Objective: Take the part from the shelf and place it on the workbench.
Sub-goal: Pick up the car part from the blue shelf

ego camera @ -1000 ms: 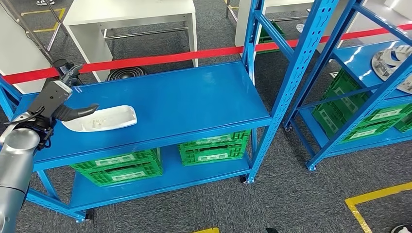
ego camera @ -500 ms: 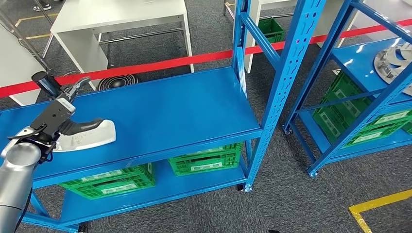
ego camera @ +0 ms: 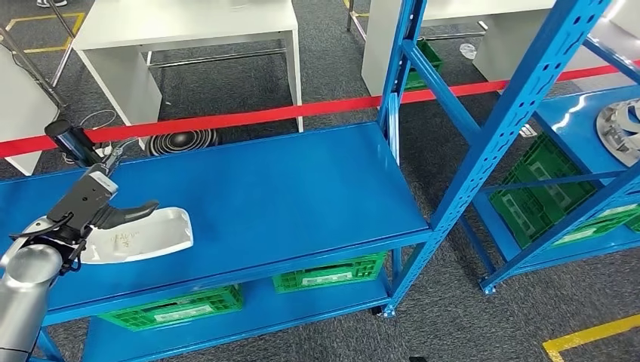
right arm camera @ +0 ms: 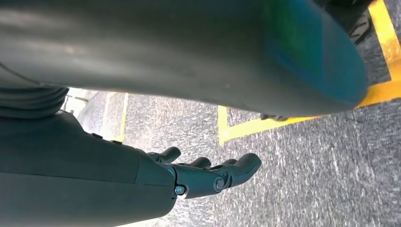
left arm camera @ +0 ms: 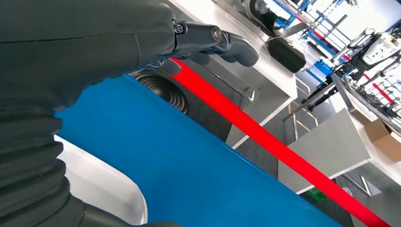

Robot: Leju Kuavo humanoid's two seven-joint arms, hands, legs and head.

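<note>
Comparing with earlier frame: whole head view has shifted, so the camera moved; the part lies on the shelf deck below the open left hand.
Left hand (ego camera: pixel 94 213): at 9 o'clock in the head view, thumb laid over the near end of the part, dark fingers stretched toward the back of the shelf; hand open, holding nothing.
Part (ego camera: pixel 143 235): white, shallow and elongated, resting on the blue shelf (ego camera: pixel 287 188) top deck, toward its left end.
Right hand (right arm camera: pixel 208 175): hanging over grey carpet, fingers spread and straight, holding nothing.
Lower deck: green crates (ego camera: pixel 324 273) at 6 o'clock.
Floor: grey carpet with yellow tape (ego camera: pixel 589 335) at 4 o'clock.
Beyond shelf: red barrier tape (ego camera: pixel 249 115) running across.
Far room: white table (ego camera: pixel 189 23) at 11 o'clock; second blue rack (ego camera: pixel 596 173) at 3 o'clock.
</note>
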